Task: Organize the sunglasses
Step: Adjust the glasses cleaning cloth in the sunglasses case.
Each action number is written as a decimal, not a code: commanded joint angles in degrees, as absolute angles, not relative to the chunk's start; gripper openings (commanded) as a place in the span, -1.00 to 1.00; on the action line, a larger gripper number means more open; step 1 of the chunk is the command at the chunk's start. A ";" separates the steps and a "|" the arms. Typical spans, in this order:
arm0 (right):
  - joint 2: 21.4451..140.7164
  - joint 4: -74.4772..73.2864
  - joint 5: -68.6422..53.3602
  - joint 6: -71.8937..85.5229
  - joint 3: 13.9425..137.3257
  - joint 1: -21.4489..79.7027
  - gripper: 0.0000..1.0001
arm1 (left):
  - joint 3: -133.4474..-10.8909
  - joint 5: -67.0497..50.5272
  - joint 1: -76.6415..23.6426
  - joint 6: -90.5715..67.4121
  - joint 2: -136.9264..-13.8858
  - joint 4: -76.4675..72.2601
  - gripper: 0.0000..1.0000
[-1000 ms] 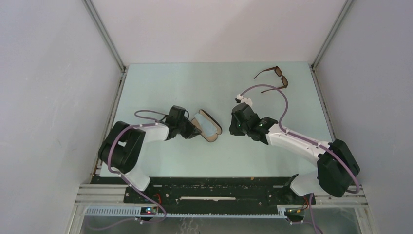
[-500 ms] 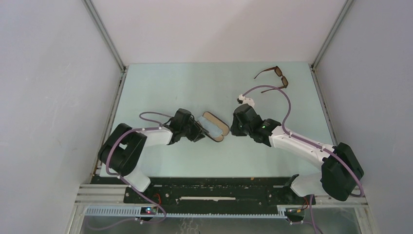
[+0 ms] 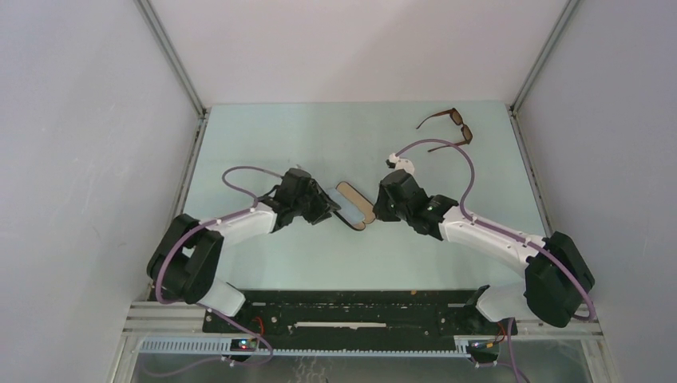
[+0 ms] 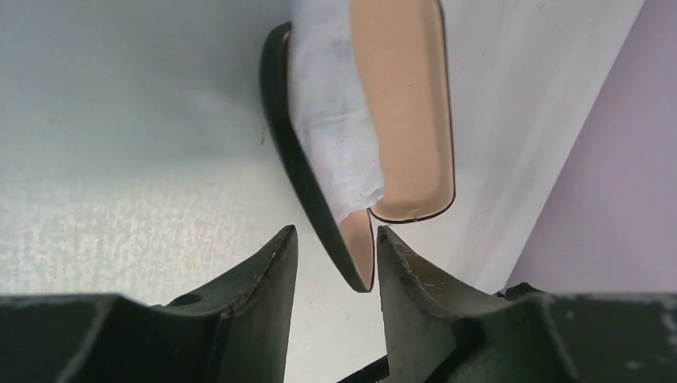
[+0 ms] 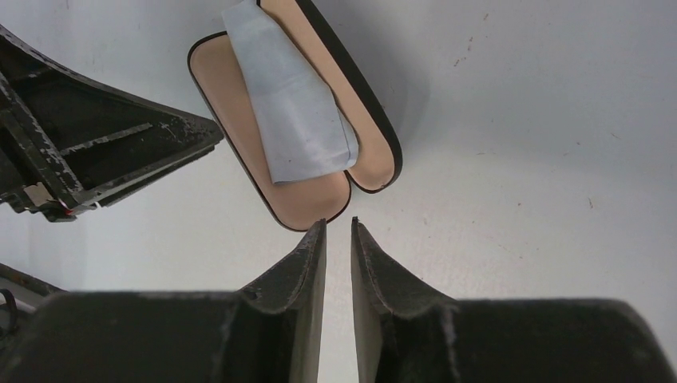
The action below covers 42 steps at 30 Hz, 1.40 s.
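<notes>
Pale mint worktop point(image 3: 263, 136), matte and faintly speckled, enclosed by plain white panels. Near its middle, oblong black case point(image 3: 346, 191) lying open: rigid dark shell, rounded ends, smooth tan lining. Across that lining, thin pale-blue cleaning cloth point(image 5: 291, 104), limp and lightly creased. Left pincer point(image 4: 336, 235) parted on either side of the case's near tip, not clamped on it. Right pincer point(image 5: 338, 225) just beside the opposite end, narrowed to a slit, empty. Brown-framed sunglasses point(image 3: 457, 118) at the far right corner, well apart from case and arms: dark rectangular lenses, thin curved temples unfolded. Judged an early stage: case open and ready. Pending: fetching the sunglasses, probably folding the temples, seating them in the lining, closing the lid.
</notes>
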<state>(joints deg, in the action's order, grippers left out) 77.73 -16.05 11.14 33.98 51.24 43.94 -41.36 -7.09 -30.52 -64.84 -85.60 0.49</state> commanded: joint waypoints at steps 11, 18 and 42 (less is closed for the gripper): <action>77.23 -15.09 12.28 34.54 51.00 44.47 -0.49 | -53.76 -10.10 -23.06 -44.97 -87.63 14.46 -0.09; 77.68 -14.23 11.05 34.70 51.06 44.55 -0.49 | -61.71 -9.20 -22.70 -42.11 -94.45 17.61 -0.20; 81.65 -14.56 9.47 36.86 53.46 44.46 -0.50 | -58.16 -17.82 -21.93 -40.56 -99.70 13.40 -0.99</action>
